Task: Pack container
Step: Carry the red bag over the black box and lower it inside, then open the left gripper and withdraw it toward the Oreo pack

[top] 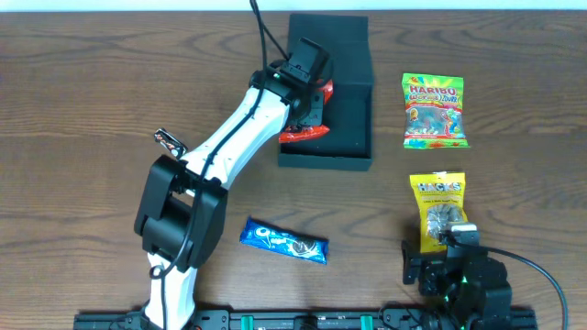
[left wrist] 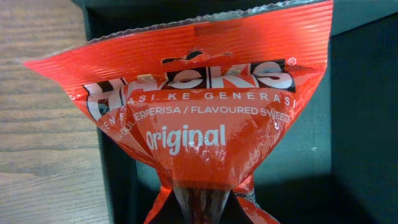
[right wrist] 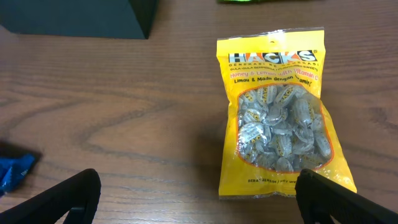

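left gripper (top: 310,103) pinches packet (left wrist: 205,106) over container (top: 326,163)

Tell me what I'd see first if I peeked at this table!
The bright red Hacks packet jumps out first, pinched in the left gripper over the left side of the dark container. Next come the colourful Haribo bag to the container's right and the yellow Hacks bag in front of the open right gripper.

Soft, even light, weak shadows on the wooden table (top: 92,92), slight sheen on the red packet (left wrist: 205,112), container (top: 353,115) interior dim, focus sharp.
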You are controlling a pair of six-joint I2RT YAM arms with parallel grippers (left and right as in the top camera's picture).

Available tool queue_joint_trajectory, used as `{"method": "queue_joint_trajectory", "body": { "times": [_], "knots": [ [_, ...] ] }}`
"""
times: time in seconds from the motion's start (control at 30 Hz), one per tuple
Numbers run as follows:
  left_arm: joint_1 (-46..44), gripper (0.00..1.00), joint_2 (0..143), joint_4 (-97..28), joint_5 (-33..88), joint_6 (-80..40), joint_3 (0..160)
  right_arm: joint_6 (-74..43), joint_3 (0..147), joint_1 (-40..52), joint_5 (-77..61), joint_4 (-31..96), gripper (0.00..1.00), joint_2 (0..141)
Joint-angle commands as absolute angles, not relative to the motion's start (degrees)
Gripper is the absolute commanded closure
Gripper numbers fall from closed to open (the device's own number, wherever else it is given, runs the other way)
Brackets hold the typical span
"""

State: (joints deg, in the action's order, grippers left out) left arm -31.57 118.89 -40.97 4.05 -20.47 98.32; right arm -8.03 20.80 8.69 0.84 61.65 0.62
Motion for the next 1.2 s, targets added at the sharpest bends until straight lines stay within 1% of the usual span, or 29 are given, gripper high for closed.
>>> {"method": "queue_joint_trajectory", "body": {
  "times": [0.0,0.53,0.63,0.7,0.8,0.87,0.9,1.0,1.03,1.17],
  "knots": [
    [-31.5,0.94,120.4,-41.3,3.2,-22.3,99.4,-7.2,20.6,8.3,0.6,61.7,0.01,0.3],
    [-33.0,0.94,121.8,-42.5,2.3,-22.5,99.4,-7.2,20.6,8.3,0.6,61.7,0.01,0.3],
    [-33.0,0.91,121.8,-42.7,2.1,-22.6,99.4,-7.2,20.6,8.3,0.6,61.7,0.01,0.3],
    [-33.0,0.83,121.8,-42.8,0.9,-23.0,99.4,-7.2,20.6,8.3,0.6,61.7,0.01,0.3],
    [-33.0,0.77,121.8,-42.8,0.8,-23.0,99.4,-7.2,20.6,8.3,0.6,61.7,0.01,0.3],
    [-33.0,0.64,121.8,-42.8,0.8,-23.0,99.4,-7.2,20.6,8.3,0.6,61.7,0.01,0.3],
    [-33.0,0.54,121.8,-42.8,0.8,-23.0,99.4,-7.2,20.6,8.3,0.6,61.7,0.01,0.3],
    [-33.0,0.40,121.8,-42.3,0.9,-23.0,99.4,-7.2,20.6,8.3,0.6,61.7,0.01,0.3],
    [-33.0,0.37,121.8,-42.0,0.9,-23.0,99.4,-7.2,20.6,8.3,0.6,61.7,0.01,0.3],
    [-33.0,0.32,121.7,-42.1,2.0,-23.0,100.8,-7.2,20.6,8.3,0.6,61.7,0.01,0.3]
  ]
}}
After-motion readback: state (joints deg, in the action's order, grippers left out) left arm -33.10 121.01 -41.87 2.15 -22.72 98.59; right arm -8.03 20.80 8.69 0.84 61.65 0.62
